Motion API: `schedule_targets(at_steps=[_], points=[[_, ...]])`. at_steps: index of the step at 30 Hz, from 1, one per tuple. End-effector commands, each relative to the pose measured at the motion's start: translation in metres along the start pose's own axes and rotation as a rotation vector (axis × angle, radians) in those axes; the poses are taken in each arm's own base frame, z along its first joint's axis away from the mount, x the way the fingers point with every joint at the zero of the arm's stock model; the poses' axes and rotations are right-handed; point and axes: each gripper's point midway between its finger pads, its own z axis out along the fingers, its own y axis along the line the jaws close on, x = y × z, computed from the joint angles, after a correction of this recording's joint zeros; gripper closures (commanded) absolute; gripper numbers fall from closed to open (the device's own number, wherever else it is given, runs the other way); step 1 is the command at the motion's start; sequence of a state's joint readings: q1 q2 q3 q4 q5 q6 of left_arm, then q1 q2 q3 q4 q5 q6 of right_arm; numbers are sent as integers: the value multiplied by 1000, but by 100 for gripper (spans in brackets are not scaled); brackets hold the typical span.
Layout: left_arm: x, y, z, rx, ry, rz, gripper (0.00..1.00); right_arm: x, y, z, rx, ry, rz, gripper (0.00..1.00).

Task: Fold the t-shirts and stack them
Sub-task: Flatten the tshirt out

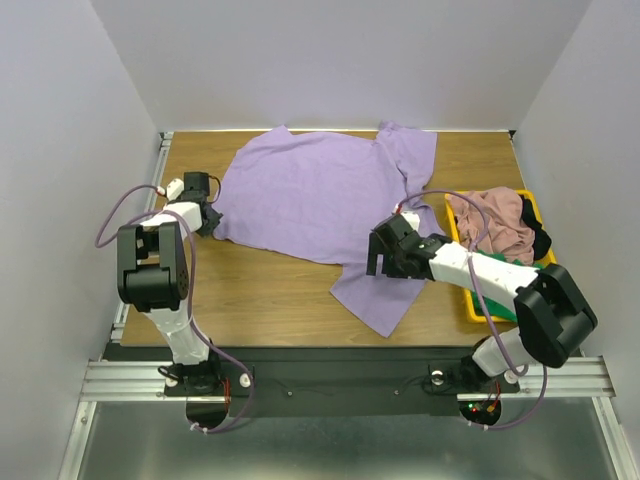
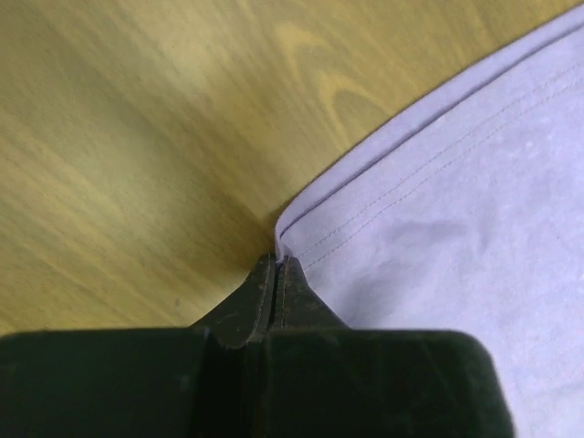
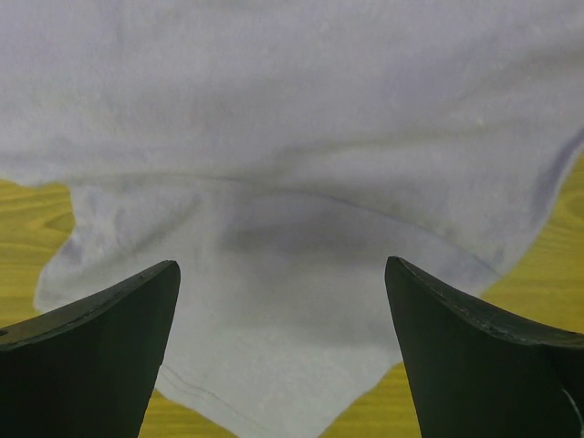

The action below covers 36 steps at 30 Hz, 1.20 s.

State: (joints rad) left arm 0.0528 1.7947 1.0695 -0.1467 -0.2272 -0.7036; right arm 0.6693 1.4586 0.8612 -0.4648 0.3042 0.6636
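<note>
The lavender t-shirt (image 1: 320, 195) lies spread on the table (image 1: 270, 290), just left of the yellow tray (image 1: 471, 308), and is not yet folded. The left gripper (image 2: 276, 274), far from the tray, pinches its hem corner. The right gripper (image 3: 283, 310), near the tray, hovers over a flap with its fingers spread. The other t-shirts (image 1: 495, 225) lie crumpled in the tray, so I judge nearly everything is left.

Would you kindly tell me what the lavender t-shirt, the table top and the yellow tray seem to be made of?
Lavender t-shirt: soft matte cloth; stitched hem, wrinkles.
Table top: wood or wood-look laminate; grain, slight sheen.
Yellow tray: probably plastic; uniform colour, rigid rim.
</note>
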Motion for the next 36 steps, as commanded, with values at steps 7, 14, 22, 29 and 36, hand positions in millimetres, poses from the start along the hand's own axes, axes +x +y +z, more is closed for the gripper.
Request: schedule_targets(at_steps=[7,14,22,29,36], points=[[-25,46,-67,-50,-186,-99,100,49,10,-65,57,57,-116,0],[-36,80,-93,-89,-265,-151,100,118,12,-71,66,167,-172,1],[-27,89,-98,-92,-263,-155,100,145,9,-68,45,223,-143,10],[-21,91,-97,-91,-249,-157,100,163,49,-77,-127,267,-193,11],[-22,90,-101,-78,-252,-158,100,166,33,-56,-11,231,-161,27]])
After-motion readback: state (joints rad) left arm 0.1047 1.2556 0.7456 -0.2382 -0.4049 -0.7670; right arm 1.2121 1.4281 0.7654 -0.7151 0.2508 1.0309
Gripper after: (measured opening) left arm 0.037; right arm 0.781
